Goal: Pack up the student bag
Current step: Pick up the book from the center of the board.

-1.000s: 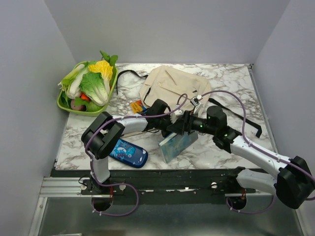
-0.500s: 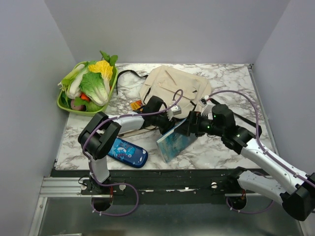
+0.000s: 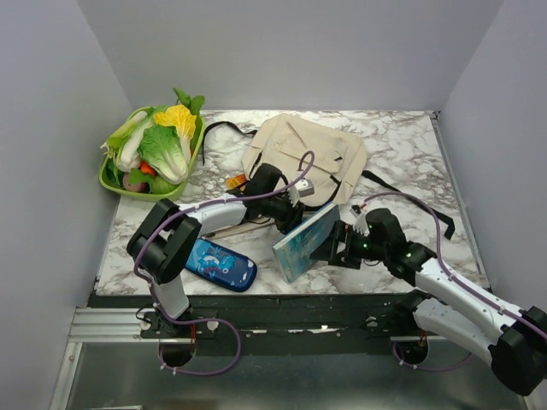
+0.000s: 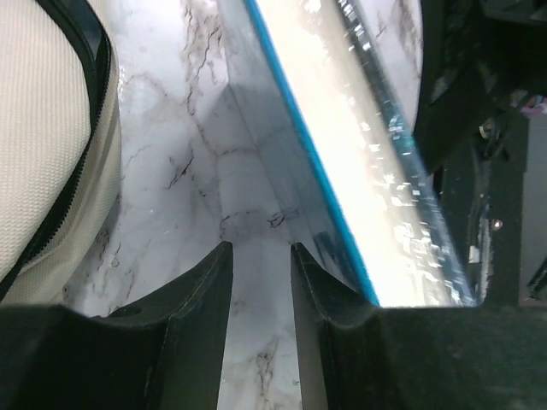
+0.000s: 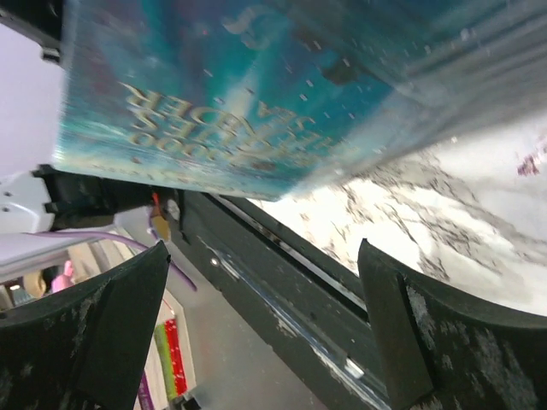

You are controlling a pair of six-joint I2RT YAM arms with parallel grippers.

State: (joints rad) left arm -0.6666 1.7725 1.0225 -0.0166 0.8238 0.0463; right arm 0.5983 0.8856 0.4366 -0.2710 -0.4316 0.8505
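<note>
The beige student bag lies flat at the back middle of the table; its black zipper edge shows in the left wrist view. A teal book stands tilted on its edge in front of the bag. My left gripper is at the book's upper left side. Its jaws stand a narrow gap apart with only marble between them, and the book runs along the outside of the right finger. My right gripper is wide open and empty in front of the book's right edge. The book cover fills the top of the right wrist view.
A dark-blue patterned pencil case lies near the front left. A green basket of vegetables stands at the back left. A small orange item lies by the bag. The bag's black strap trails right. The table's front edge is close.
My right gripper has drawn back from the book's top toward the near edge and is open. The book has tipped up more upright. The left arm has shifted slightly left.
</note>
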